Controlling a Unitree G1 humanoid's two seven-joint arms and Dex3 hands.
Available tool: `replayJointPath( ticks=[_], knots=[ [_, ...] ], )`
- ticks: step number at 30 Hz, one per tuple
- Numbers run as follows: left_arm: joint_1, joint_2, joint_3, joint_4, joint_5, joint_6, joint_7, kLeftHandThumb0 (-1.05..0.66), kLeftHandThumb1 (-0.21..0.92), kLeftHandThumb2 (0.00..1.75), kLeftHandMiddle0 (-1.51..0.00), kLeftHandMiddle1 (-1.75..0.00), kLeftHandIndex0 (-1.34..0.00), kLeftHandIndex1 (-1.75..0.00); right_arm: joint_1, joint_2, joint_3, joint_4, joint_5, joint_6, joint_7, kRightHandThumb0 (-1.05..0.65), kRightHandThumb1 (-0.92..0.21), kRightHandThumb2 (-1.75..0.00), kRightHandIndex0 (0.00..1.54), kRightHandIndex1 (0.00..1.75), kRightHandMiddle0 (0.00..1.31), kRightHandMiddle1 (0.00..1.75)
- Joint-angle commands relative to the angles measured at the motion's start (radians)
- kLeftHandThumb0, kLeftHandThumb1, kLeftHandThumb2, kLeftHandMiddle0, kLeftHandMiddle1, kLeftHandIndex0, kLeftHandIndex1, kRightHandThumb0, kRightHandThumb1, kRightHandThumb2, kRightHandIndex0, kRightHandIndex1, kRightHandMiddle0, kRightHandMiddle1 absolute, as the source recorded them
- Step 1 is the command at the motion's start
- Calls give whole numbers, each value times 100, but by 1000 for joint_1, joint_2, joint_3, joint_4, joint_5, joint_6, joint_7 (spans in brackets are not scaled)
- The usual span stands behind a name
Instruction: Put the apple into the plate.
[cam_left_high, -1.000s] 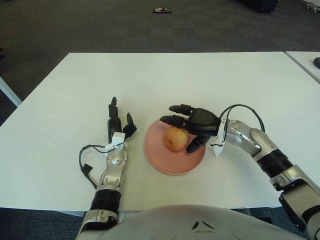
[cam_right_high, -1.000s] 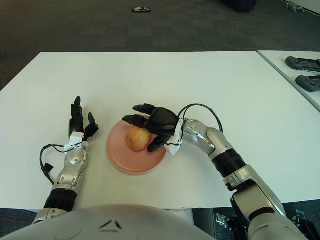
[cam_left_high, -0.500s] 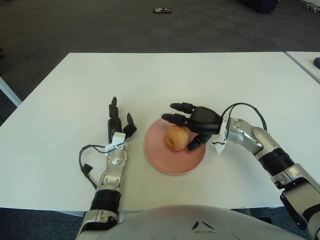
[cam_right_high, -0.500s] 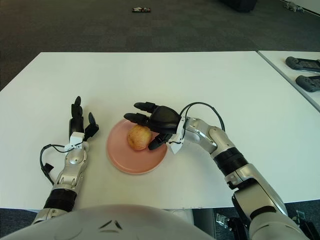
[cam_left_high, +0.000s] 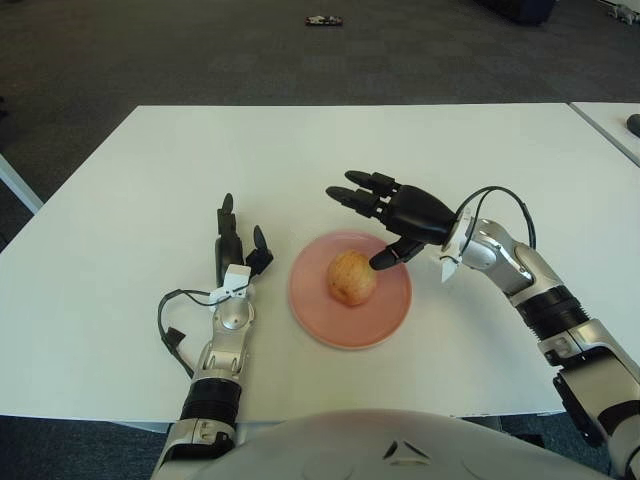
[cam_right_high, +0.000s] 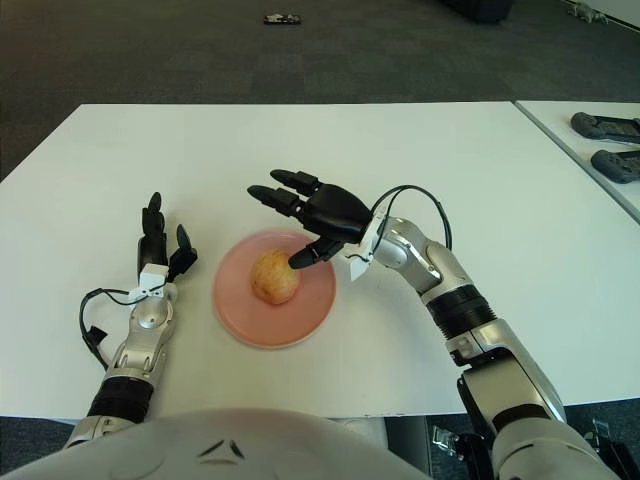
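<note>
The apple (cam_left_high: 352, 277) sits in the pink plate (cam_left_high: 318, 322) on the desk (cam_left_high: 300, 150); the right robot hand (cam_left_high: 385, 215), fingers apart and empty, hovers above it and should lift straight up to avoid nudging it; the left robot hand (cam_left_high: 236, 255) shows beside the plate's left.

A broad white table (cam_left_high: 330, 150) fills most of the space in front, its top plain and evenly lit. Beyond its far edge lies a dark grey carpet floor (cam_left_high: 200, 50) with a faint squared pattern, and a small dark object (cam_left_high: 324, 20), too small to make out, sits on it near the back. To the right, apart from the first table by a narrow gap, stands a second white table (cam_right_high: 590, 150) with two dark devices (cam_right_high: 605, 128) lying on it.
</note>
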Motion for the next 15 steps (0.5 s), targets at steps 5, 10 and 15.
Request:
replayJointPath(
  ticks=[5,10,15],
  knots=[
    [1,3,7,12,-4,-15,8,-77,92,97,-20,-1,0,-37,-56,34,-85,64,169,71,35,-105,-92,-65,0,0,1,13],
    [4,6,6,9,3,-25,13,-77,92,97,-19,-1,0,-37,-88,26,-129,60,270,137,106,-105,-92,-64,0,0,0,14],
    [7,9,7,9,0,-33,10,-76,92,96,-19,0,0,-36,-102,52,-171,45,318,248,125,-105,-92,-69,0,0,0,10]
  ],
)
